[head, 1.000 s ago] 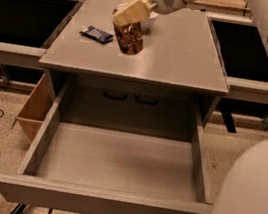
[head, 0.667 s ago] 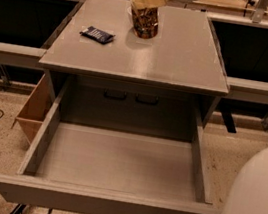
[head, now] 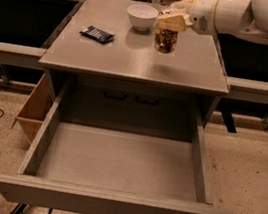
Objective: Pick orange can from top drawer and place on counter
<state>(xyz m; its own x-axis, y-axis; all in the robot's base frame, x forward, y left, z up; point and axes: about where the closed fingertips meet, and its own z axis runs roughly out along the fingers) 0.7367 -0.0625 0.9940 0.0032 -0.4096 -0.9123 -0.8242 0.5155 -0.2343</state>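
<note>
Currently hand (head: 172,22) grips top of orange can (head: 165,39); can upright directly beneath it, base still above worktop (head: 140,64). White bowl (head: 141,16) just beside hand, on side away from arm; dark packet (head: 97,34) farther that way. Top drawer (head: 115,162) stands open well below hand. Judgement: lower until base sits flat, release gently, lift straight up, no drift toward bowl.
</note>
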